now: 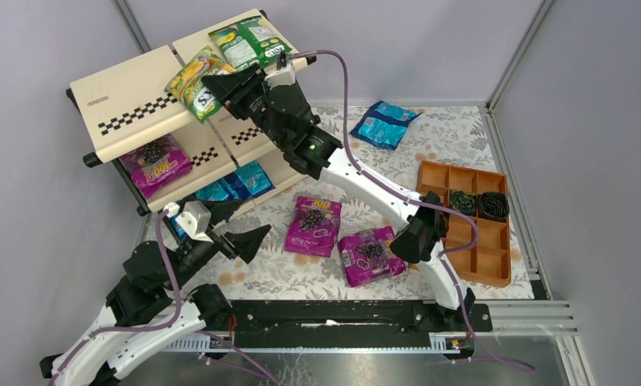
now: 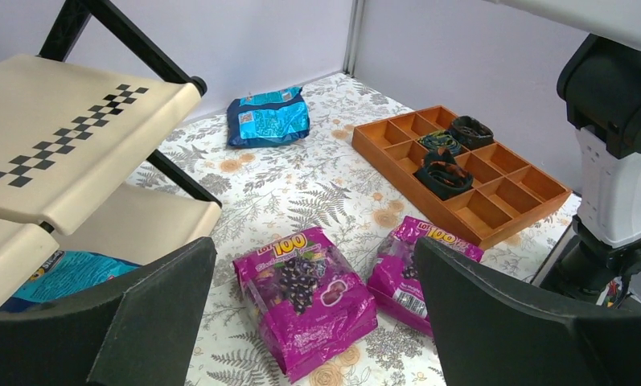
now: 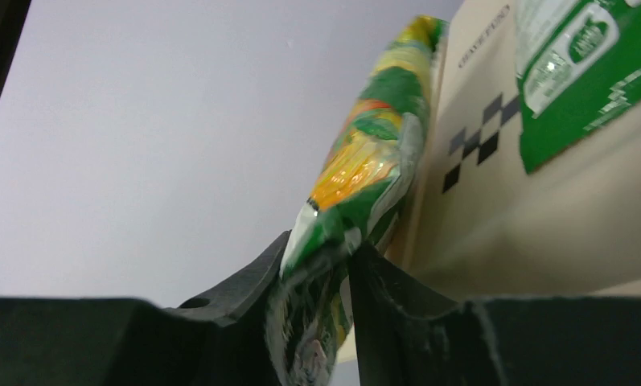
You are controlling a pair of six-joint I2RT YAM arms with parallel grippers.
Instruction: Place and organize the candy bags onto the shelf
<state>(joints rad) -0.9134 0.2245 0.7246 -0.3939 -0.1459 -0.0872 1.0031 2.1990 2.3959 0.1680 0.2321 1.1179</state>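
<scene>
Top external, shelf (image 1: 128, 92): far left; shelved magenta bag (image 1: 154, 163) on the middle tier, blue bags (image 1: 236, 183) below, flat green bag (image 1: 248, 40) on top.
Right gripper (image 1: 212, 84): clamped on a green-yellow bag (image 1: 190, 80) at the top board's near edge, seemingly not yet resting.
Left gripper (image 1: 248, 241): spread wide, empty, near the shelf foot.
Table (image 1: 454, 133): two loose magenta bags (image 1: 313, 225) and a far blue bag (image 1: 385, 123) remain.
Room: top board's left half bare; tray (image 1: 486, 253) crowds the right.

An orange tray (image 1: 491, 259) sits at 3 o'clock on the floral cloth (image 1: 454, 133), split into three rows of cells. Three black coils (image 2: 441, 173) lie in cells toward its 12 o'clock end. Grey walls (image 1: 429, 40) stand at 12, 3 and 9 o'clock. A metal rail (image 1: 341, 318) runs along 6 o'clock.
</scene>
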